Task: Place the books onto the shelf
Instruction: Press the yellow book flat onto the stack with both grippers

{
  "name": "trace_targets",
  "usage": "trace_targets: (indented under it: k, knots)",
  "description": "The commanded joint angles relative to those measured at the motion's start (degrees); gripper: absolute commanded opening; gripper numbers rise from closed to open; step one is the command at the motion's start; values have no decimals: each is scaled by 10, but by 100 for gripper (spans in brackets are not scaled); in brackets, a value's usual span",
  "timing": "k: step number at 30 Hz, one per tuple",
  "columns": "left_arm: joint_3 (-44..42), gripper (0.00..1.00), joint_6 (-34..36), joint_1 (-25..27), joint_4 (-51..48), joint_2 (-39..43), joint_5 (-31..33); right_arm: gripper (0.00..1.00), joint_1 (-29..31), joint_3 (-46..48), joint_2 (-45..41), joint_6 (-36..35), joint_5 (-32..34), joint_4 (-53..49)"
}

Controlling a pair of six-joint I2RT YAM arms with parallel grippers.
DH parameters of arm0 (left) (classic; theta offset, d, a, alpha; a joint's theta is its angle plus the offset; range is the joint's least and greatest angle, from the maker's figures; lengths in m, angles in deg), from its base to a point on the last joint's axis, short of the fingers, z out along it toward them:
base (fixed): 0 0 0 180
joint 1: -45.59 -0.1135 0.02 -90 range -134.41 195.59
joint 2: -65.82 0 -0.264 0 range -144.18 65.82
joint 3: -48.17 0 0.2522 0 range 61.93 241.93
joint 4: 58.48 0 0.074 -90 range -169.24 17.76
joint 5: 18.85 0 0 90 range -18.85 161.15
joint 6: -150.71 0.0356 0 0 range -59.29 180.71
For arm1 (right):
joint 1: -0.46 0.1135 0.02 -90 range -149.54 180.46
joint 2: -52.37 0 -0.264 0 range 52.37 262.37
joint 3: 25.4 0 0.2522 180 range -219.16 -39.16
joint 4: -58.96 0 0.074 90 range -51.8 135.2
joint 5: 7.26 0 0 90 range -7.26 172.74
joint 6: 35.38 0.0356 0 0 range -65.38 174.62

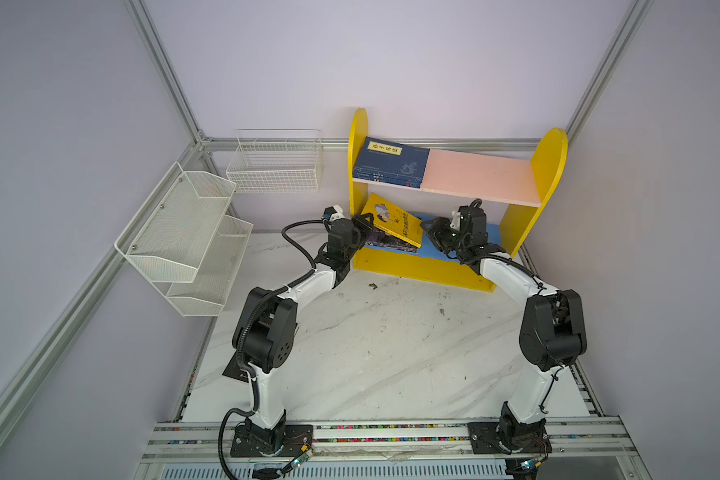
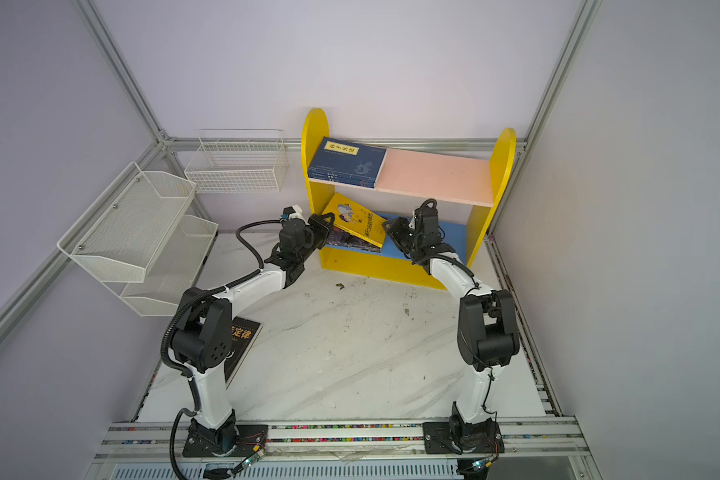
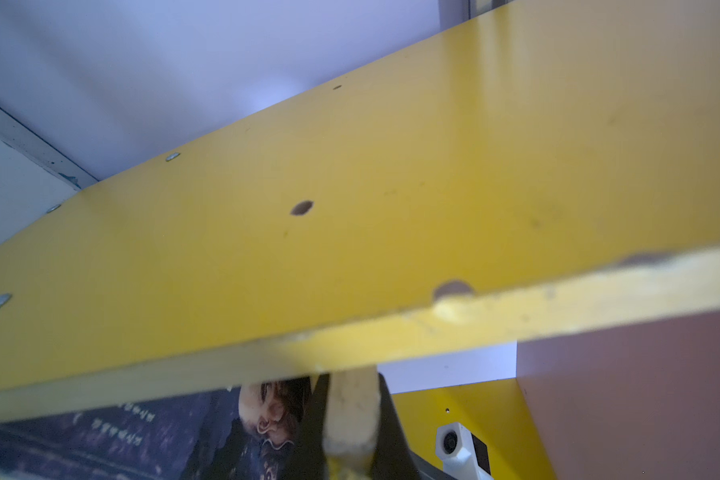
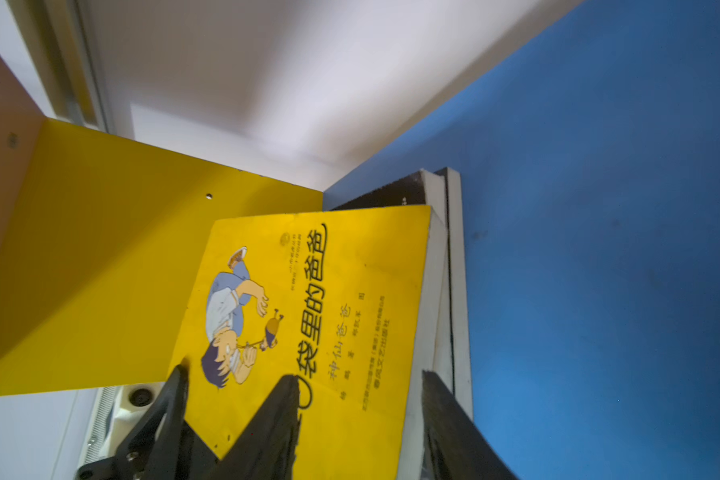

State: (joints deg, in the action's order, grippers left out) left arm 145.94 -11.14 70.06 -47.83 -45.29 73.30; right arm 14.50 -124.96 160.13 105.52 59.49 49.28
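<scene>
One black book [image 2: 244,336] lies flat on the surface [image 1: 391,353] at 8 o'clock, partly hidden under the left arm [image 2: 202,328]. Farther on, between 12 and 1 o'clock at the far edge of the surface, stands the shelf [image 1: 553,166].

The left end effector [image 1: 363,223] sits at the 9 o'clock end of the blue board [image 1: 491,235], just beside the yellow side panel [image 1: 356,166]. Its fingers are pressed together at the corner of the yellow book [image 1: 395,222]. Whether they pinch the cover I cannot tell.

The right end effector [image 1: 431,232] is at the 3 o'clock side of the same book, with its fingers spread. In the right wrist view one finger lies over the yellow cover and the other lies beside the page edges below it.

The yellow book lies askew on top of a few dark books [image 1: 385,244], which rest flat on the 9 o'clock half of the blue board.

Higher up, a stack of navy books [image 1: 391,162] with a yellow title label on top lies flat at the 9 o'clock end of the pink board [image 1: 479,174], against the side panel.

Beyond the surface, a white wire basket [image 1: 275,166] sits against the back wall at 11 o'clock. A white mesh rack [image 1: 184,224] sits against the side wall at 9 to 10 o'clock.
</scene>
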Motion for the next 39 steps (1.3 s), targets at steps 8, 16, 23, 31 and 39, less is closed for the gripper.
trace_targets:
  k: [8, 16, 23, 31, 39]
  knots:
    - [-25, 0, 25, 10, 85, 17, 40, 50, 20, -18, 23, -29, 47, -30]
    - [-22, 0, 44, 15, 87, 7, 58, 43, 24, -40, 39, -47, 49, -29]
    - [-9, 0, 43, 16, 98, -12, 63, 42, 26, -49, 53, -51, 43, -34]
    - [-8, 0, 43, 16, 102, -21, 57, 41, 31, -67, 65, -65, 47, -52]
    - [-33, 4, 39, 16, 92, -12, 59, 33, 40, -75, 72, -73, 74, -78]
